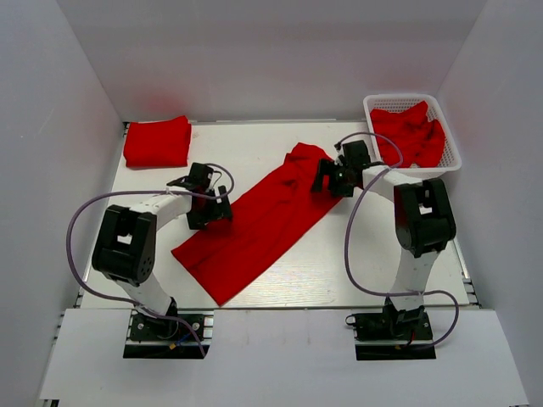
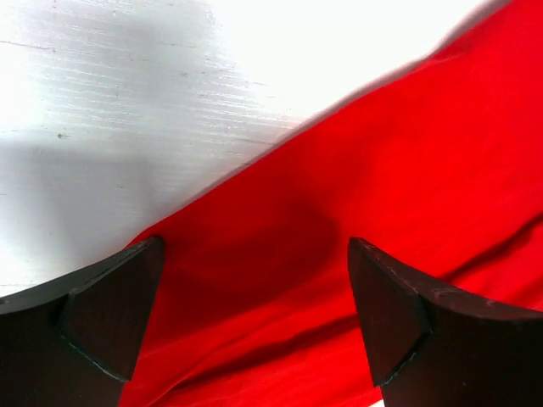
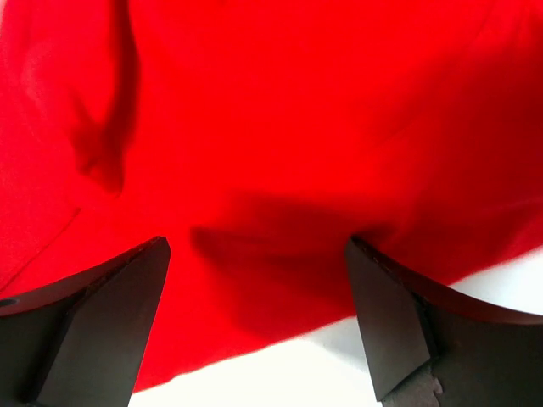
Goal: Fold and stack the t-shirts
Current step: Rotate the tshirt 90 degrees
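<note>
A white tabletop is sitting inside a plain white enclosure, with a back wall, a left wall and a right wall closing it in. A white panel is covering the near edge. Bright, soft light is casting faint shadows.

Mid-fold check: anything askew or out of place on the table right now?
Nothing damaged or spilled. The half-folded shirt lies diagonally across the table, and its far end by the right gripper is bunched and wrinkled rather than flat. The folded shirt at the far left looks tidy.
</note>
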Tool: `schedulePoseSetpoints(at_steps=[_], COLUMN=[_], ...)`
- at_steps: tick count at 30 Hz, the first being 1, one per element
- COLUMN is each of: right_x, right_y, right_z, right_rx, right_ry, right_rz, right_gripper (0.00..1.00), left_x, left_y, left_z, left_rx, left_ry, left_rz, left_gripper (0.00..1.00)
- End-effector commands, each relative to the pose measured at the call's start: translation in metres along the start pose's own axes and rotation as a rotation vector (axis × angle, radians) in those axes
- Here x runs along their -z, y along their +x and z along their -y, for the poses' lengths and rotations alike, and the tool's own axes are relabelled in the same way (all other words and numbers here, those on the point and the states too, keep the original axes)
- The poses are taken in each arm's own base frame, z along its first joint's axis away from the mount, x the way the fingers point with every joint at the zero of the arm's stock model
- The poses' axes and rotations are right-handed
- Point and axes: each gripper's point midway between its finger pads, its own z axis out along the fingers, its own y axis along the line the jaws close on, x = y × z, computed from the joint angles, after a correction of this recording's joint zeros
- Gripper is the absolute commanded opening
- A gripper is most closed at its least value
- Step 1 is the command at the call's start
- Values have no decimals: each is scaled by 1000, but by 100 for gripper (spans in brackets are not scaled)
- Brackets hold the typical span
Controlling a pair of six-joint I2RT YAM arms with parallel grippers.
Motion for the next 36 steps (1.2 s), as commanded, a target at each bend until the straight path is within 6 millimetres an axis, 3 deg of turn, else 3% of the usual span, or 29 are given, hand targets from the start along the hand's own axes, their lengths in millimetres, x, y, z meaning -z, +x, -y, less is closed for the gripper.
schedulePoseSetpoints(at_steps=[1,2,4,5,7,8,9,10,11,12,14,15,17,18,19,20,22,25,27,28,29,30,31,32,33,34,36], right_x=[-11,-21,-26,-37,-39,-52,-49,-60,-63,-65,-84,-90,-84,-95,-87,-86,-78,-38,-34,-11,-8,-8,8,6,12,12,6], right_y=[-25,-29,-39,-32,-54,-46,-72,-68,-73,-98,-94,-108,-143,-138,-160,-161,-157,-172,-158,-168,-162,-149,-152,-138,-133,-124,-108], right_z=[0,2,11,20,21,34,40,36,37,25,38,36,30,31,21,20,7,-25,-33,-47,-48,-57,-69,-76,-82,-99,-98], right_rx=[-2,-5,-30,-48,-39,-59,-55,-34,-24,9,22,44,91,102,133,145,179,253,289,314,334,344,371,383,406,431,421], right_ry=[-10,-10,5,21,9,25,18,5,-7,-59,-50,-54,-65,-71,-94,-103,-142,-191,-192,-197,-197,-209,-216,-233,-238,-254,-243], right_rz=[36,27,38,8,39,4,57,36,40,80,46,66,130,111,154,149,129,188,163,203,191,156,176,143,137,126,89], right_gripper=[90,90,90,90,90,90,90,90,90,90,90,90,90,90,90,90,90,90,90,90,90,90,90,90,90,90,90], left_x=[-16,-17,-10,-8,-5,-1,0,3,2,0,2,5,22,27,36,49,56,72,72,74,74,71,78,80,80,83,85], left_y=[54,73,93,104,132,146,153,171,174,187,200,207,225,230,230,226,212,177,151,135,129,113,95,88,67,55,27], left_z=[-11,-10,3,7,13,24,31,40,47,44,63,69,97,104,112,125,122,130,127,128,123,113,115,108,97,98,93], left_rx=[15,24,12,16,-3,-4,-23,-63,-86,-98,-206,-241,-321,-348,-368,-410,-450,-481,-469,-442,-420,-405,-381,-381,-332,-317,-266], left_ry=[-14,11,91,112,154,215,253,279,278,238,271,292,425,459,496,528,456,419,359,329,276,182,152,100,27,18,-11], left_rz=[-159,-202,-241,-259,-313,-360,-375,-434,-448,-509,-565,-597,-670,-687,-683,-641,-556,-370,-268,-214,-194,-126,-75,-50,20,57,120], left_gripper=[100,100,100,100,100,100,100,100,100,100,100,100,100,100,100,100,100,100,100,100,100,100,100,100,100,100,100])
